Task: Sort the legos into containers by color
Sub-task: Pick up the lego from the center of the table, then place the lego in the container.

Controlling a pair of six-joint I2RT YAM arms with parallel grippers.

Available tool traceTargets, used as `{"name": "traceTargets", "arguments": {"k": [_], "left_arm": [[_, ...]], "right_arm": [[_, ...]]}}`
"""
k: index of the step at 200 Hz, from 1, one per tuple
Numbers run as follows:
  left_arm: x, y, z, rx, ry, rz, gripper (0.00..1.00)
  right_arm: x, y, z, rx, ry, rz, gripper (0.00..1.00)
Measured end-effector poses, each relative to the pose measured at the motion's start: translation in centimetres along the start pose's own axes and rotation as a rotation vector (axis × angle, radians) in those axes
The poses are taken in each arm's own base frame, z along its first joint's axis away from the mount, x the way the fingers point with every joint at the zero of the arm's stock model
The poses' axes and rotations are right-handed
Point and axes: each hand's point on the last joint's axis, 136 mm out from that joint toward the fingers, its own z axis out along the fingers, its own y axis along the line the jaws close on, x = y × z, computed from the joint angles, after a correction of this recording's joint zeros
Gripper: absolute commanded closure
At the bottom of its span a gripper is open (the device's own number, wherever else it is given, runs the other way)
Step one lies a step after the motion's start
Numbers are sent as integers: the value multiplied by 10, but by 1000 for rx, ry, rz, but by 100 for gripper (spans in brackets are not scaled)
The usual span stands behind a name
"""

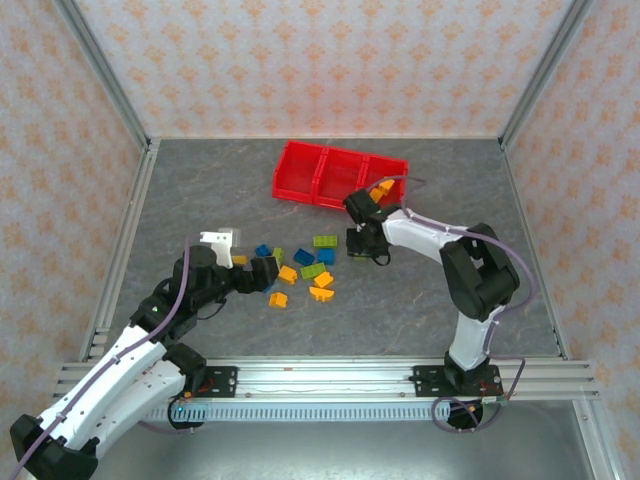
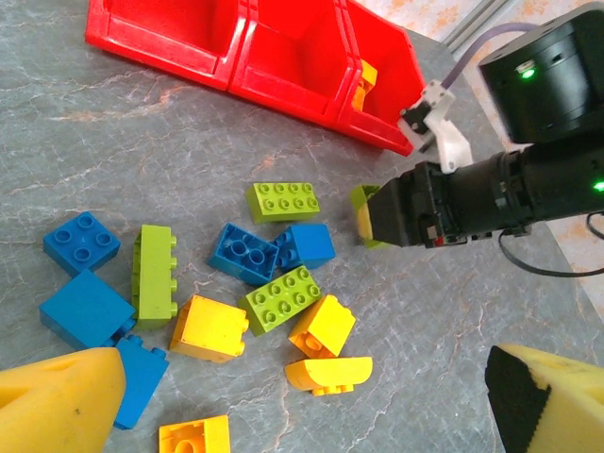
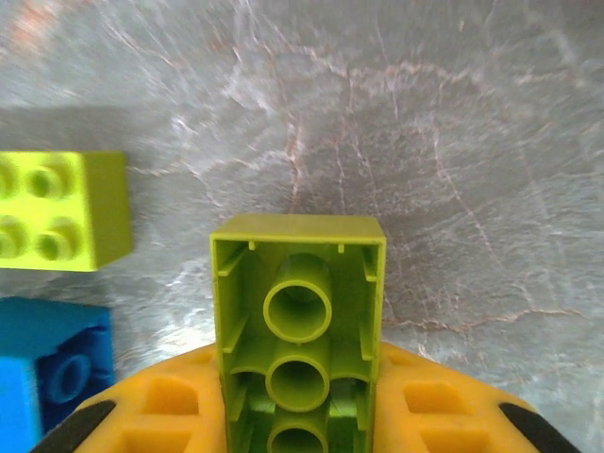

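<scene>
The legos [image 1: 305, 265] lie scattered mid-table in blue, lime green and orange-yellow. Behind them stand the red containers [image 1: 335, 172], three joined bins; an orange lego [image 1: 383, 187] rests in the right bin. My right gripper [image 1: 360, 245] is low at the pile's right edge, shut on a lime green lego [image 3: 297, 283] whose hollow underside faces the camera between the yellow fingers [image 3: 151, 406]. In the left wrist view this lego [image 2: 360, 209] pokes out of the right gripper [image 2: 377, 215]. My left gripper [image 2: 302, 406] hovers open over orange bricks [image 2: 326, 373].
Near the held brick lie a lime brick [image 3: 61, 208] and a blue brick [image 3: 57, 368]. Blue bricks [image 2: 80, 241] and a lime one [image 2: 154, 274] sit at the pile's left. The containers' front wall [image 2: 160, 52] lies beyond the pile. Metal frame posts edge the table.
</scene>
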Motion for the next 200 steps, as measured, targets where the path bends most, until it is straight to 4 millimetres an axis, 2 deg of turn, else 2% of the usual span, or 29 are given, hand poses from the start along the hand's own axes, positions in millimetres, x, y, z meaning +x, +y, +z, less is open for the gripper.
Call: {"name": "traceTargets", "arguments": {"k": [44,76,105,125,145,188,200], "left_arm": [[-2,-1,-2,2,-11,1,1],[-3,-1,-3,3,-18,2,1],[-4,-1,-4,6,-23,3,1],[-5,-2,-6,7,-29,3,1],[-6,-1,-6,0,-33,3,1],[-5,-1,-6,-2,-34,6,1],[-5,-1,-6,-2,-34,6,1]], "right_arm": [[-55,31,-47,-99,-176,29,72],[-85,49,-64,-156,-256,66,72],[-135,76,-75,-197,-347,74,72],[-165,88,-67,-208,-385,79,72],[-187,88,-51,-198,-394,94,72],[-212,58,-8,-162,-367,152,71],[-218,51,-2,-162,-361,165,67]]}}
